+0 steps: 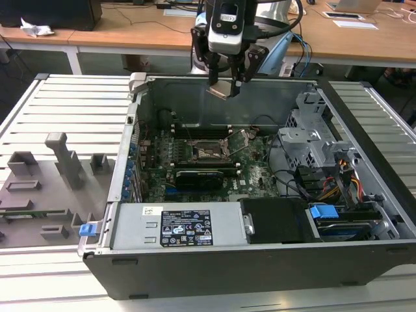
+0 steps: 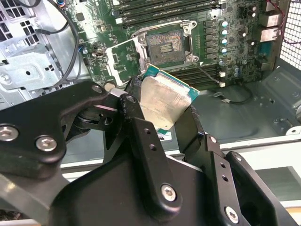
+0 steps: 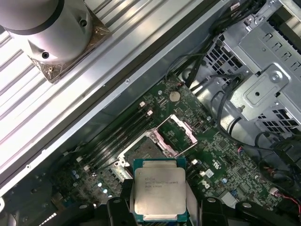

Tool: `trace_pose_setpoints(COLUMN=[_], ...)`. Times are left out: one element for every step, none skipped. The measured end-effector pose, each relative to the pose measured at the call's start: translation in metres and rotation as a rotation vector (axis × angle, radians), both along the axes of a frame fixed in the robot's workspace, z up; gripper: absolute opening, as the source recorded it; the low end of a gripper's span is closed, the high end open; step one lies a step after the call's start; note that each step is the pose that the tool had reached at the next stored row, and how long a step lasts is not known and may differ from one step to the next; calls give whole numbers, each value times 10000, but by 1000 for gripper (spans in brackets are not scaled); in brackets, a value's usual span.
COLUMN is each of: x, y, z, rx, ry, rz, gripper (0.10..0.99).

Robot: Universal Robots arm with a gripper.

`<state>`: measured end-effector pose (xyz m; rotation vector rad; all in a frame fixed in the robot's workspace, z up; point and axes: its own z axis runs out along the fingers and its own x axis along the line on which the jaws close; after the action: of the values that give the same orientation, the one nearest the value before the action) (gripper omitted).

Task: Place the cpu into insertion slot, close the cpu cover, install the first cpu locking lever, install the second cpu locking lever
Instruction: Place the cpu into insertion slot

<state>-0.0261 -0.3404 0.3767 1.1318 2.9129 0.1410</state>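
Fingers: two black fingers (image 2: 136,127) (image 3: 117,207) (image 1: 212,70) clenched on opposite edges of the cpu (image 2: 164,101) (image 3: 159,188) (image 1: 221,88), spread only as wide as the chip and touching nothing else.
Cpu look: flat square chip with a dull silver metal top carrying faint print and a thin green rim showing around it.
Cpu pose: square, so it has no long axis. It is held tilted, not level with the board. In the second wrist view one corner points toward the socket.
Cpu place: in the air above the open computer case (image 1: 214,266), near its far wall and well apart from the board.
Insertion slot (image 1: 209,151) (image 2: 164,44) (image 3: 141,149): at about 6 o'clock of the chip in the exterior view. It is a bare black recess with a metal rim, set in the green motherboard (image 1: 260,175).
Cpu cover (image 2: 123,63) (image 3: 178,133): a silvery frame swung open just beside the slot, with the board showing through its window.
Black card (image 1: 201,177): at 6 o'clock of the slot, close by.
Bench (image 1: 71,97): slatted, and it carries the case. A grey fixture tray (image 1: 52,175) lies at 9 o'clock of the case.
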Motion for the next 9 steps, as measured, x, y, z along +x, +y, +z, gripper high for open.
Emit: trace_pose_setpoints(x=[0,0,0,0,0,0,0,0,0], y=[0,0,0,0,0,0,0,0,0], z=[0,0,0,0,0,0,-1,-1,-1], rx=[0,0,0,0,0,0,0,0,0], ry=[0,0,0,0,0,0,0,0,0], rz=[-53,-88,-152,-197,-237,-290,-328,-364,-400], gripper=[529,529,529,529,529,529,529,529,529])
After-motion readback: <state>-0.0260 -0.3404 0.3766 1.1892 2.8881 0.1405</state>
